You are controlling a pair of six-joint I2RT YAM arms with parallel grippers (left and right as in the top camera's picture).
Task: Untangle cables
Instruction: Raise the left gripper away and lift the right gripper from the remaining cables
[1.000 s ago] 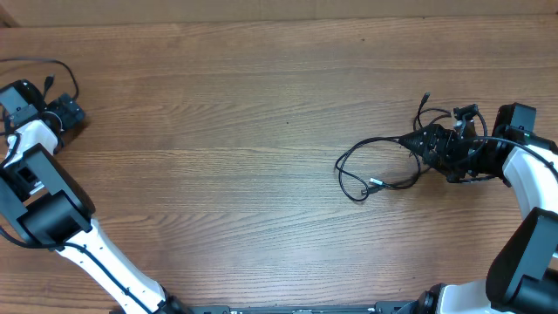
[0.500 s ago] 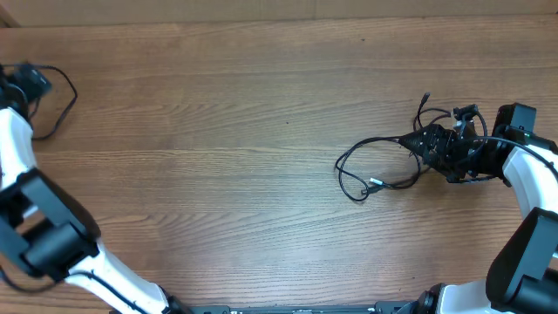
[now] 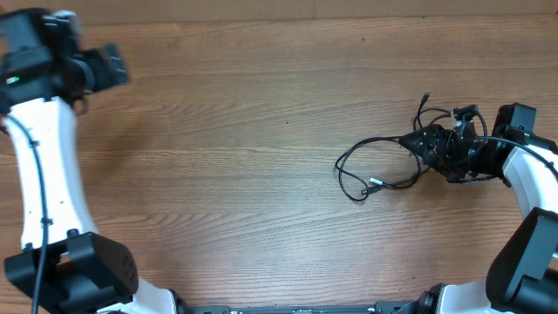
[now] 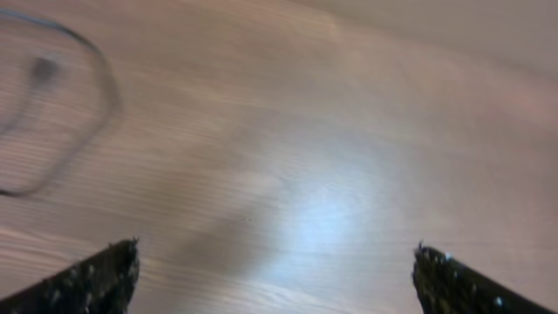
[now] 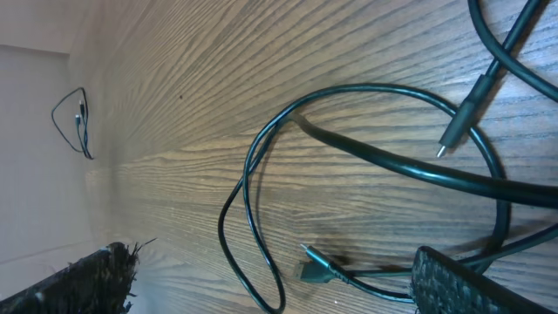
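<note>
Two tools stand fully open. At far left, the left tool (image 4: 275,251) hovers over the desk (image 3: 227,131) and holds nothing, with a blurred cable loop (image 4: 52,96) near it. Right of centre lies the cable bundle (image 3: 370,166), long axis left-right, loop end leftward. The right tool (image 5: 275,260) straddles its right end, unclamped.

The cables (image 3: 375,183) run hidden under the right tool (image 3: 420,150); the left tool (image 3: 112,68) is blurred.
</note>
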